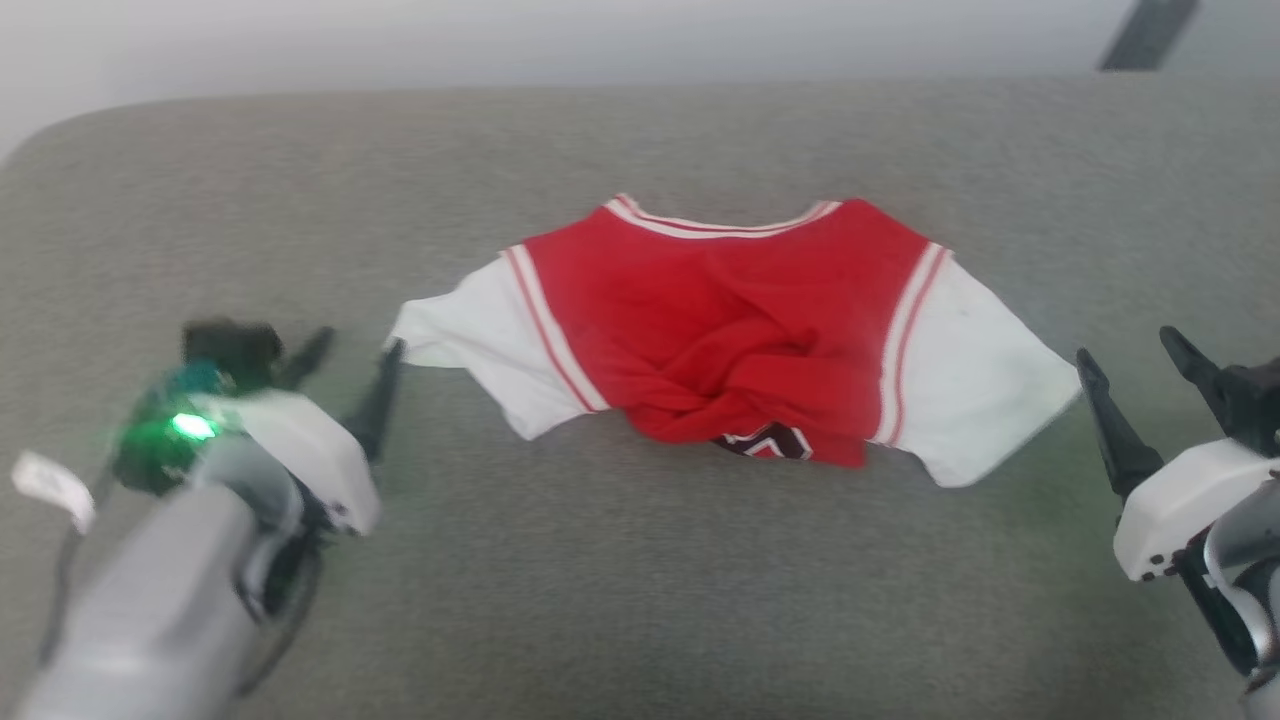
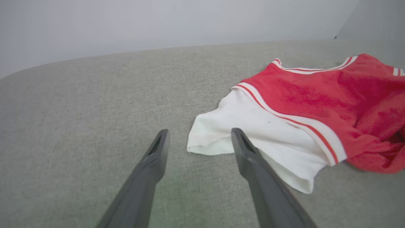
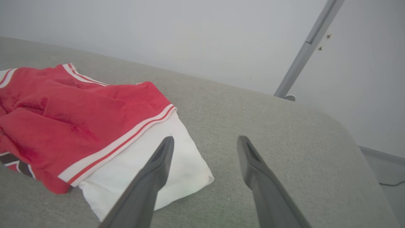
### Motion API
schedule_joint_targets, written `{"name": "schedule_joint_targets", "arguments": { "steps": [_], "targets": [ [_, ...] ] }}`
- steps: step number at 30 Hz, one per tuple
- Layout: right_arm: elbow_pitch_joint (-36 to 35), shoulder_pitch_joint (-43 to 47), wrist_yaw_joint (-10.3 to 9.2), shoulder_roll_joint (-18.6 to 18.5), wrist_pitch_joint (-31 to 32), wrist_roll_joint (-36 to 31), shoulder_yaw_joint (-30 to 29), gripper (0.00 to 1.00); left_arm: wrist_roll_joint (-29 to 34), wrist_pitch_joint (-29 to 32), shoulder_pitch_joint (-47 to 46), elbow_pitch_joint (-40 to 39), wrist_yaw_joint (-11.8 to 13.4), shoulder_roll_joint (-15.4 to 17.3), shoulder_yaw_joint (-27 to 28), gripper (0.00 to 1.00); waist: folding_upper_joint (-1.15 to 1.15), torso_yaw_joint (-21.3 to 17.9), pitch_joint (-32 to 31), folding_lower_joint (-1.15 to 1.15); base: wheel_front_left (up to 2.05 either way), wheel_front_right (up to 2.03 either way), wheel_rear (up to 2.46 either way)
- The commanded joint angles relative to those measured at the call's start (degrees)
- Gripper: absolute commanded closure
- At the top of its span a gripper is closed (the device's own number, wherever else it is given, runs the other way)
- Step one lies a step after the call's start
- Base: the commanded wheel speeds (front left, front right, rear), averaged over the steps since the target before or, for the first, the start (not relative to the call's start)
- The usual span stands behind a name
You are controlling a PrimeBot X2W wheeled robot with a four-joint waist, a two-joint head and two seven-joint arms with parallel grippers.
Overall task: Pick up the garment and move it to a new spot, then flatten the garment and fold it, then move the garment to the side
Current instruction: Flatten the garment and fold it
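Note:
The garment, a red jersey with white sleeves and striped trim, lies on the grey padded surface with its sleeves spread and its red lower part bunched up over a black number print. My left gripper stands open just left of the left sleeve's tip, holding nothing; in the left wrist view the sleeve lies by the fingers of this gripper. At the right sleeve's outer edge my right gripper is open and empty, and the right wrist view has the sleeve under its left finger.
The grey surface's far edge meets a pale wall. A grey metal pole leans beyond the rounded right corner of the surface, with floor and a cable below it.

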Motion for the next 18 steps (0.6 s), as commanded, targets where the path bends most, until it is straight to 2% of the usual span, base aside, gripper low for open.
{"name": "schedule_joint_targets", "arguments": {
  "steps": [1,5,8,12,15,18],
  "targets": [
    [0.2,-0.7,-0.1,-0.7,1.0,0.7,0.6,0.0,0.3,-2.6,1.7,-0.8,1.1,-1.0,0.6,0.0,0.0,3.0,-1.2,0.0,0.0,0.0,0.0],
    [1.3,-2.0,-0.1,-4.2,5.9,3.8,2.8,0.0,2.1,-8.4,6.9,-3.8,4.9,-4.6,1.4,0.0,0.0,6.8,-1.5,0.0,0.0,0.0,0.0],
    [2.5,-3.3,-0.1,-7.6,9.6,5.7,4.2,0.0,5.9,-9.3,10.5,-6.9,8.7,-6.4,2.0,0.0,0.0,9.5,-1.6,0.0,0.0,0.0,0.0],
    [4.5,-5.2,-0.1,-11.5,14.3,9.4,5.6,0.0,13.0,-9.3,16.6,-15.5,12.6,-9.3,7.2,0.0,0.0,12.7,-1.3,0.0,0.0,0.0,0.0],
    [6.0,-6.5,-0.1,-15.8,18.1,12.5,8.5,0.0,18.1,-9.3,20.6,-22.2,12.5,-11.7,11.3,0.0,0.0,14.7,-0.9,0.0,0.0,0.0,0.0],
    [8.0,-8.4,-0.1,-19.0,21.5,17.4,10.5,0.0,22.5,-9.3,24.8,-27.1,10.7,-13.7,14.9,0.0,0.0,16.3,-0.3,0.0,0.0,0.0,0.0]
  ]
}}
